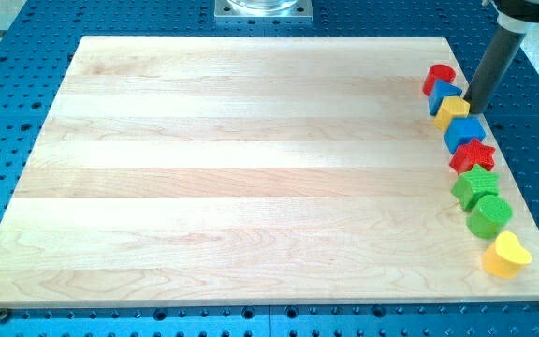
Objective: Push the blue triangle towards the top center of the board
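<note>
Blue triangle (444, 94) half-hidden beside my tip (473, 101).

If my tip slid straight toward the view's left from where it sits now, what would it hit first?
Probably the yellow block, just left of my tip and seemingly touching it, with the blue triangle right above it; depth is uncertain.

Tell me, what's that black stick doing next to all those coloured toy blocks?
A robot arm is pushing blocks around a wooden board with a dark rod. My tip sits at the view's right edge, just right of the blue triangle and the yellow block. The red block, blue block, red star, two green blocks and yellow heart line that edge. The blue triangle is far from the top centre.
</note>
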`<control>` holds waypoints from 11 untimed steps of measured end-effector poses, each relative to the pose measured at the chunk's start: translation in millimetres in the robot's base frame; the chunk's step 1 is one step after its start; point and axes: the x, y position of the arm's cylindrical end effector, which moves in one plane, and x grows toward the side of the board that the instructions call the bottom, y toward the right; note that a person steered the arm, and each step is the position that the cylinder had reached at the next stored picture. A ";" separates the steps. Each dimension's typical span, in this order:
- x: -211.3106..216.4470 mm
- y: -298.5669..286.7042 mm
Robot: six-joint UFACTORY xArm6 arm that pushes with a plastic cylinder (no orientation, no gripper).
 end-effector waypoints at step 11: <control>-100.1 55.4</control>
